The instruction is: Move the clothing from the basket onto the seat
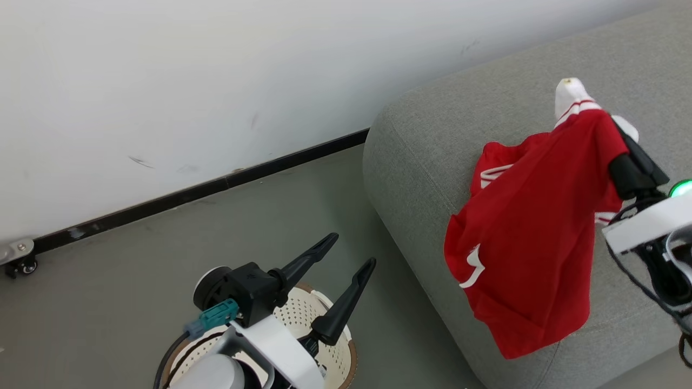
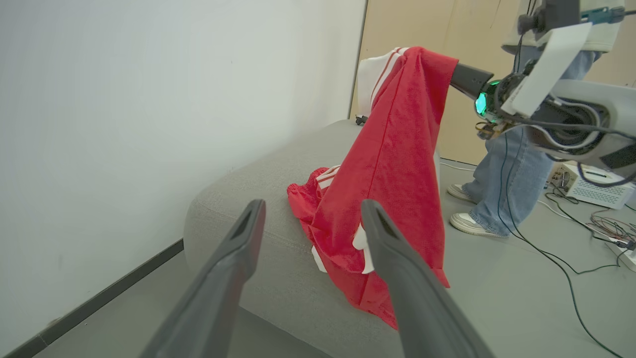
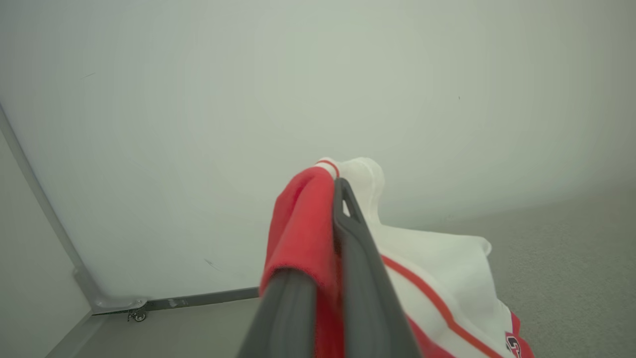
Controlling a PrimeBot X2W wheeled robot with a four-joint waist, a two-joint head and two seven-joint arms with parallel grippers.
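A red garment (image 1: 530, 237) with a white collar hangs from my right gripper (image 1: 616, 127), which is shut on its top above the grey seat (image 1: 432, 140). Its lower part drapes over the seat's front edge. In the right wrist view, the gripper (image 3: 340, 191) pinches red fabric (image 3: 298, 219) between its dark fingers. Another part of the same red garment (image 1: 494, 162), with white stripes, lies on the seat behind the raised part. My left gripper (image 1: 350, 253) stands open and holds nothing above the cream perforated basket (image 1: 338, 346). My left arm hides much of the basket's inside.
A white wall with a dark baseboard (image 1: 205, 189) runs behind the grey floor. In the left wrist view, a person's legs in jeans (image 2: 507, 174) stand beyond the seat (image 2: 258, 189), with cables (image 2: 561, 258) and a white box (image 2: 596, 189) on the floor. A caster (image 1: 21, 265) sits at the far left.
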